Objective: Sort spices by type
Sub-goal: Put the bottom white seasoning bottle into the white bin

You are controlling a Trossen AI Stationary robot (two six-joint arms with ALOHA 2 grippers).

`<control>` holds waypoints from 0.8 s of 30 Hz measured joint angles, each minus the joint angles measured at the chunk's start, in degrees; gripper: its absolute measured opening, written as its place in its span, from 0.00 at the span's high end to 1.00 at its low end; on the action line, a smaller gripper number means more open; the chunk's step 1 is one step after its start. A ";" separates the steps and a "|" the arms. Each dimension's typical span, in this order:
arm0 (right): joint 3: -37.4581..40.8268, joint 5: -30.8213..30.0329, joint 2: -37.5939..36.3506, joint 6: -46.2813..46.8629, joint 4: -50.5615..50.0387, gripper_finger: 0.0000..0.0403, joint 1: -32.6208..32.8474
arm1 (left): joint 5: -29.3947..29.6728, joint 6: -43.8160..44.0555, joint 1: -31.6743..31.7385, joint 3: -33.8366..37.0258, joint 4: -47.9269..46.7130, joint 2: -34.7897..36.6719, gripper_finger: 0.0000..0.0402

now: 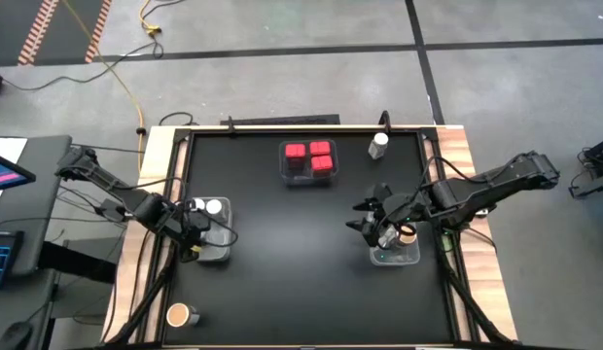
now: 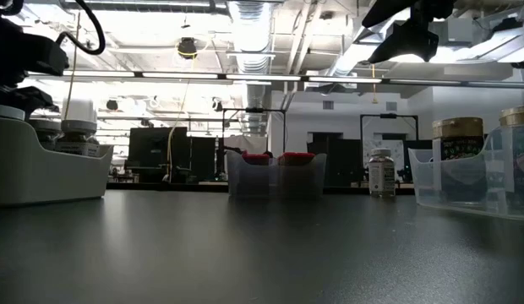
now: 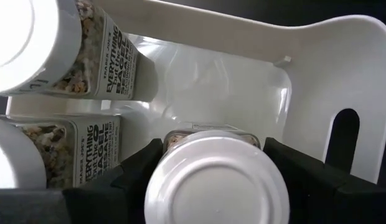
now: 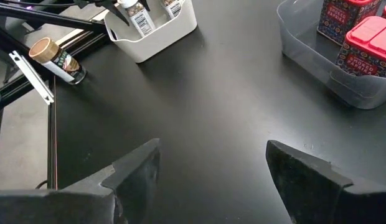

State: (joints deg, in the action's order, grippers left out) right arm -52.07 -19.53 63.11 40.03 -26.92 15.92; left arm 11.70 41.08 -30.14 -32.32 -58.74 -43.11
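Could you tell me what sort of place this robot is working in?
Most likely a robotics lab or workshop: exposed ceiling ducts and strip lights overhead, cables trailing across a bare concrete floor, and dark screens on benches behind the black table.

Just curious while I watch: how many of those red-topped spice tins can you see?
3. All three red tins sit together in the clear bin at the table's far middle: two side by side, one nearer. None shows elsewhere, though other bins could hide some.
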 joint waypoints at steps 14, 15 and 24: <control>0.00 0.00 -0.02 0.02 0.00 0.22 0.00 | -0.68 -0.81 -0.01 -3.86 -3.40 0.05 0.37; 0.00 0.00 -0.02 0.02 0.00 0.22 0.00 | -0.70 -0.79 0.01 -3.94 -3.50 0.06 0.37; 0.00 0.00 -0.02 0.01 0.00 0.22 -0.01 | -2.01 0.77 -0.01 -3.96 -3.56 0.02 0.37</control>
State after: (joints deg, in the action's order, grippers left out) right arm -52.07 -19.53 63.09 40.04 -26.92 15.91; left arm 9.69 41.86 -30.15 -36.27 -62.30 -43.09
